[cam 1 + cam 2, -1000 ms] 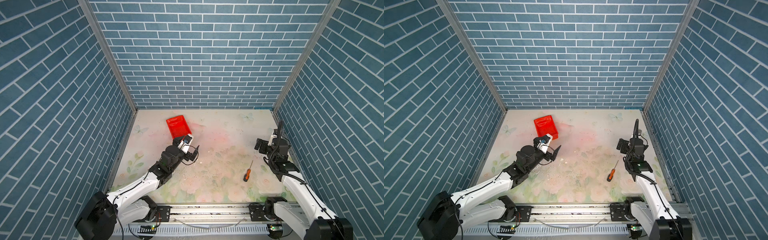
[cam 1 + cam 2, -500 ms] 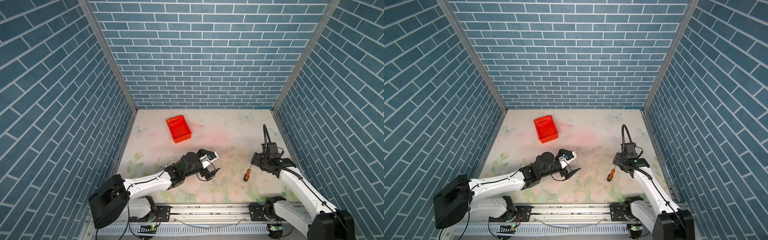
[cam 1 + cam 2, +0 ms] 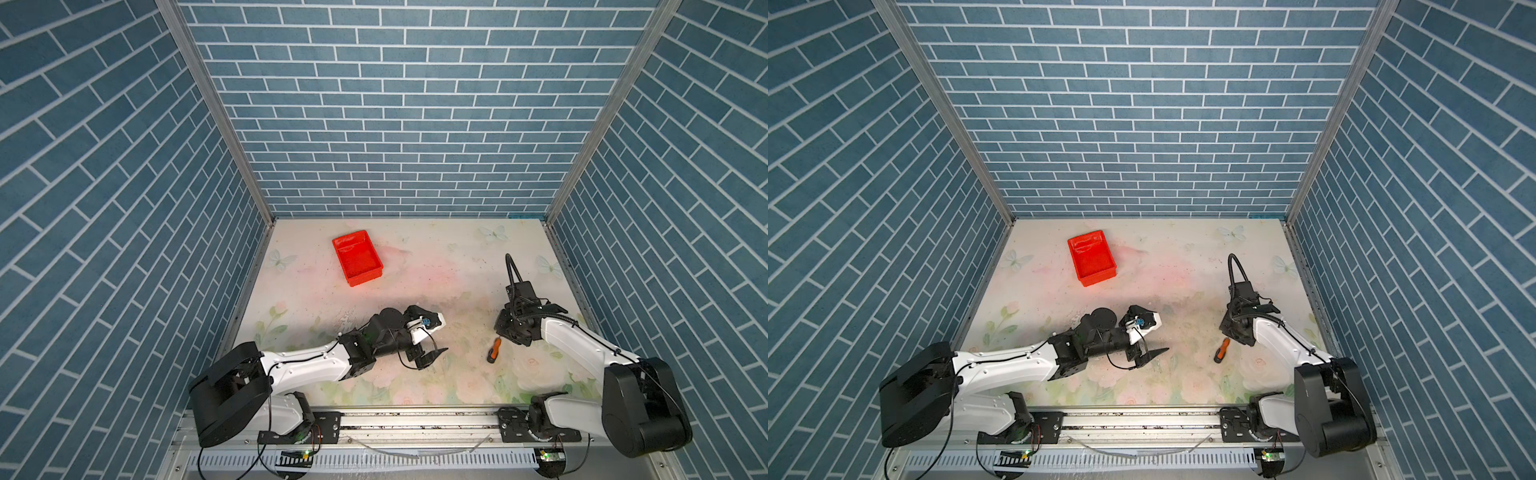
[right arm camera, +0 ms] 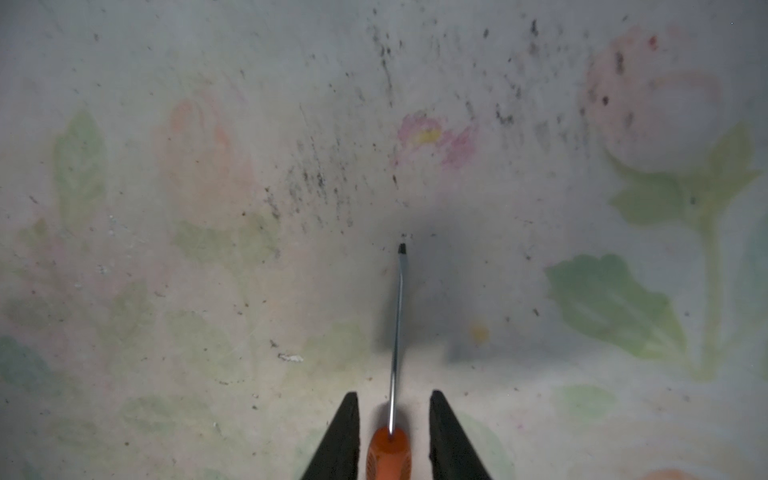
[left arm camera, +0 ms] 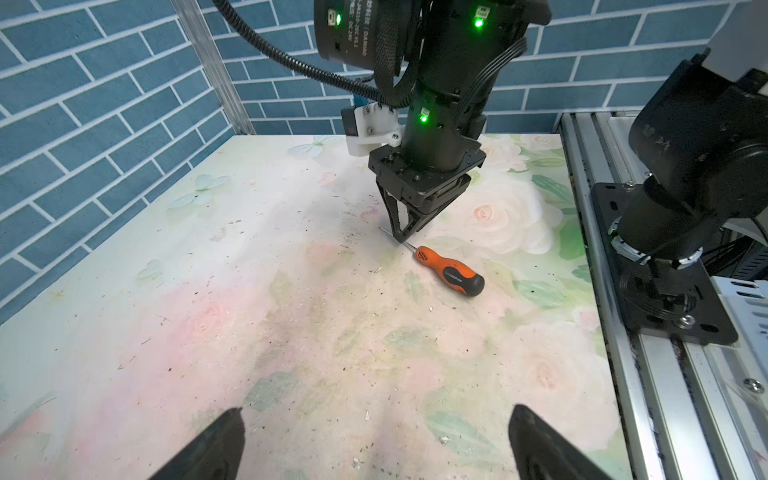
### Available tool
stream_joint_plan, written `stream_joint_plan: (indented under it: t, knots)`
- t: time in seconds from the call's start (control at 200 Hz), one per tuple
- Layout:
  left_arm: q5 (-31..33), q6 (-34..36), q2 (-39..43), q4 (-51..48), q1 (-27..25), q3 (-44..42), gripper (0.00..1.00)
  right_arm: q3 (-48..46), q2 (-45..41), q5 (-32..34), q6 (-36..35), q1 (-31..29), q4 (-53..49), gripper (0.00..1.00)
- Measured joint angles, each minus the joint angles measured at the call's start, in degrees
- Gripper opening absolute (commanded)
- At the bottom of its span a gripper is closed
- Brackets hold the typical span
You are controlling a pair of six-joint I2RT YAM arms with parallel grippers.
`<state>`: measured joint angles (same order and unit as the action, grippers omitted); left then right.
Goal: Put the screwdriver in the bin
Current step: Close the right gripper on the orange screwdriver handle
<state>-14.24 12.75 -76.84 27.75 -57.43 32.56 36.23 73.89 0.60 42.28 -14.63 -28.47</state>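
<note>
The screwdriver [image 3: 493, 350] [image 3: 1221, 350] lies flat on the floral table at the front right, orange handle toward the front. My right gripper [image 4: 394, 394] [image 5: 401, 239] points straight down over it. Its black fingers [image 4: 347, 432] straddle the front of the orange handle [image 4: 388, 455], narrowed, with a thin gap showing on each side. The grey shaft [image 4: 398, 316] runs out ahead between the fingertips. The red bin [image 3: 365, 279] [image 3: 1098, 279] stands at the back left, with nothing in it. My left gripper [image 3: 438, 336] [image 5: 376, 411] is wide open and holds nothing, low over the table left of the screwdriver.
Blue brick-pattern walls close the table in on three sides. An aluminium rail [image 3: 415, 419] with both arm bases runs along the front edge. The right arm's base plate [image 5: 660, 299] sits to the right of the screwdriver in the left wrist view.
The left arm swung from beside the bin down to the front middle. The right gripper dropped onto the screwdriver and its jaws narrowed around the handle.
</note>
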Motion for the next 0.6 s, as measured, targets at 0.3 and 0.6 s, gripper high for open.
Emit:
stream_joint_plan:
  t: [0.3, 0.6]
  knots:
    - [0.02, 0.02, -0.04, -0.09, -0.07, 0.00, 1.00, 0.59, 4.81, -0.94, 1.49, 0.00, 3.08, 0.07]
    - [0.02, 0.17, -0.24, -0.02, -0.15, 0.33, 1.00, 0.57, 5.09, -0.98, 1.42, 0.00, 3.63, 0.04]
